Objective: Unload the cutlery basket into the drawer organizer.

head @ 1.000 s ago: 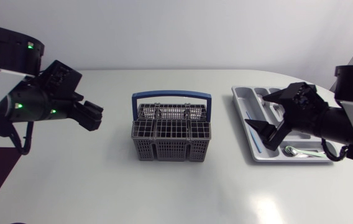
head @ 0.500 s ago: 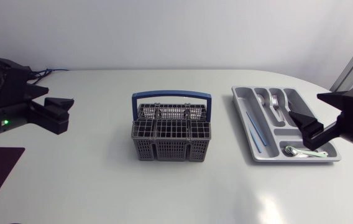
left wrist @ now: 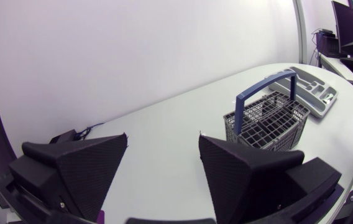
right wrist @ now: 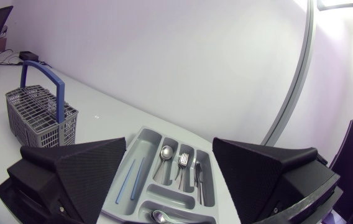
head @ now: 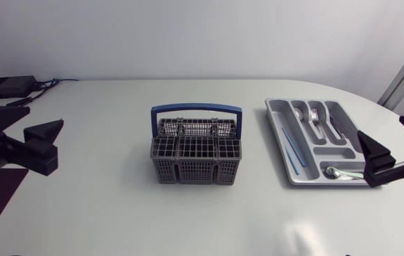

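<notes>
Pincers both released and empty: I've backed my left pincer (left wrist: pixel 163 140) and right pincer (right wrist: pixel 169 146) off to the white tabletop (head: pixel 117 206) edges. The grey mesh cutlery basket with blue handle (head: pixel 195 160) sits mid-tabletop and looks empty, with metal cutlery (head: pixel 316 116) in the silver-grey drawer organizer (head: pixel 276 128). Reckon unloading's done.

You have no legible text, label, number or sign on the cutlery basket (head: pixel 195 172) or drawer organizer (head: pixel 282 109).

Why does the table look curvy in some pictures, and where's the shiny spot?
Left and right wrist views: fisheye lenses bend the table edge. Head view: straight lines; a glare patch on the table in front of the drawer organizer.
</notes>
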